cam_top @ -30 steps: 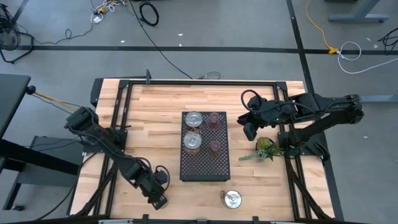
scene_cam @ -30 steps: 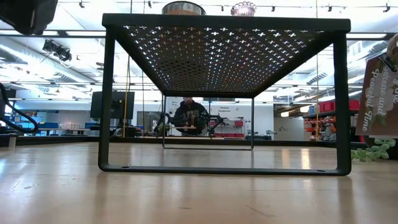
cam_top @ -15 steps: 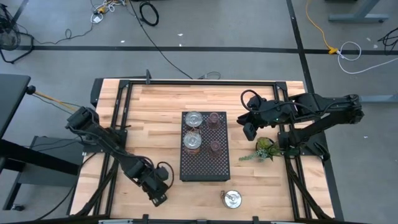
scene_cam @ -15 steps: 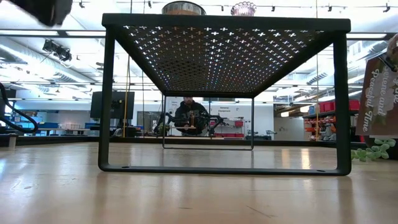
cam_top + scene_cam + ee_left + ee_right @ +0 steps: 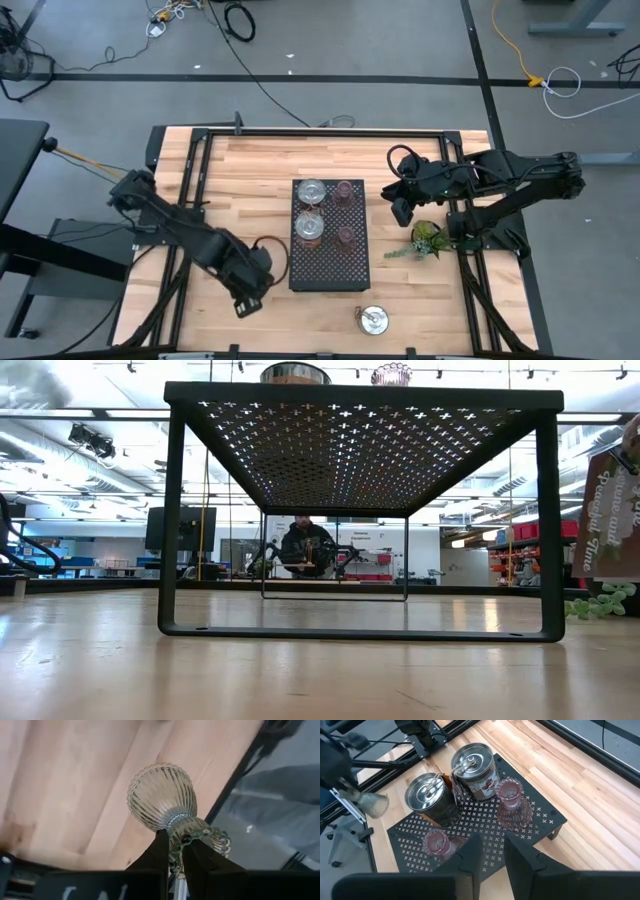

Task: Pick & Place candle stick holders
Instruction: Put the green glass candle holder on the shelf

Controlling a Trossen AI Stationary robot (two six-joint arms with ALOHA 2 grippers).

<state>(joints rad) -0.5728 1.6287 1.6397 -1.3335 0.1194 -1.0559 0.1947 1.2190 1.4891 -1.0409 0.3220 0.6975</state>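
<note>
1. High view: the left pincer (image 5: 243,300) hangs over bare table (image 5: 230,170) just left of the black tray (image 5: 328,268).
2. It pinches a ribbed olive-green holder (image 5: 162,802) by the stem.
3. Two silvery-lidded jars (image 5: 431,800) and two pink holders (image 5: 512,805) stand on the tray.
4. The right pincer (image 5: 492,852) hovers spread right of the tray, near a plant sprig (image 5: 428,238).
5. Another silvery-lidded jar (image 5: 373,319) sits alone at the table's near edge.

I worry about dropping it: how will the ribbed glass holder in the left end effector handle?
Ribbed glass holder looks fragile and probably slippery. The left end effector pinches only its narrow stem, so the wide bowl could swing. Its round shape would likely roll if laid sideways.
</note>
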